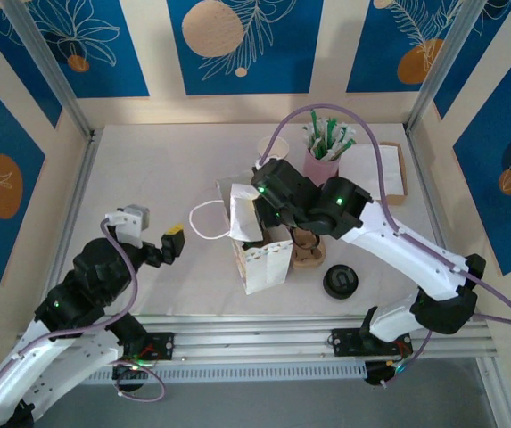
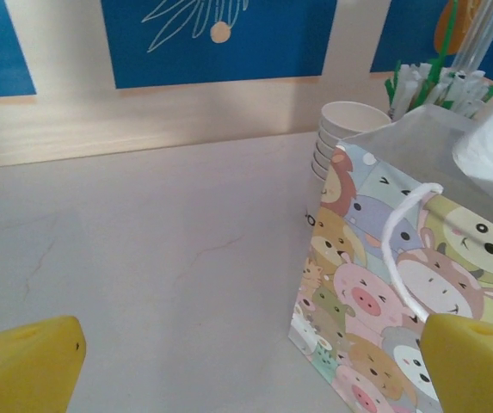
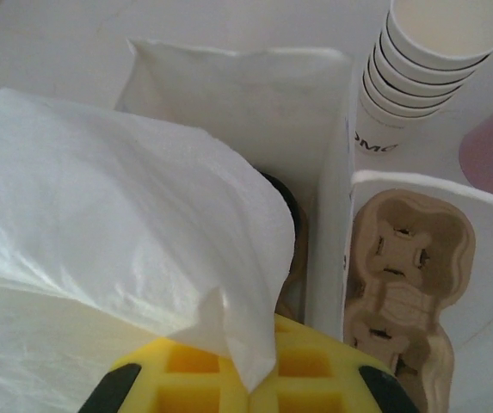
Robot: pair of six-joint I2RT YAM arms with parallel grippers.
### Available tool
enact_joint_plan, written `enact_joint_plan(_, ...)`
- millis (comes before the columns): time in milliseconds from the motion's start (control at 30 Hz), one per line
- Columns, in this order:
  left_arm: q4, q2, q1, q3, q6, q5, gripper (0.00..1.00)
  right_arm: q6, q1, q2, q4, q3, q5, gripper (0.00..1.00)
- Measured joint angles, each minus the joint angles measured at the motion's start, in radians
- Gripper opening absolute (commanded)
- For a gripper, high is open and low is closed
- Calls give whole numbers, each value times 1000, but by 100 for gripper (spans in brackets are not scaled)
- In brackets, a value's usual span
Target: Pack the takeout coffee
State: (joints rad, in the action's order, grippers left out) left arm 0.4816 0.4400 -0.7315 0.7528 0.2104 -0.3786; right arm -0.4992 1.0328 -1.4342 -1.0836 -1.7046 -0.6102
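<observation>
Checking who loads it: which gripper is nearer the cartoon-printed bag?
Right. The right gripper is over the open top of the bag, shut on a white napkin; the left gripper sits apart to its left, open.

Partial letters "OMC" on cup stack (image 3: 418, 86)

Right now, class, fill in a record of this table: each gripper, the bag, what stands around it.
left gripper: open, empty, left of the bag
right gripper: shut on white napkin above bag mouth
bag: upright, open, animal print
takeout coffee: dark lid edge inside bag, under napkin
cup carrier: right of bag, visible slots empty
cup stack: behind bag
black lids: on table, right of carrier
</observation>
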Motion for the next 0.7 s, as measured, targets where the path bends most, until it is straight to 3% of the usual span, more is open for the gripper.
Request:
enact_joint_plan(100, -3, -13, 0, -6, 10, -26, 100, 26, 0, -3, 13, 24, -5, 9)
enact_joint_plan(233, -1, -16, 0, -16, 19, -42, 100, 61, -1, -3, 39, 46, -7, 29)
enact_joint_plan(400, -2, -16, 0, -16, 20, -47, 100, 98, -1, -3, 62, 50, 8, 43)
enact_joint_plan(700, -1, -4, 0, -16, 21, -50, 100, 114, -1, -3, 71, 50, 12, 46)
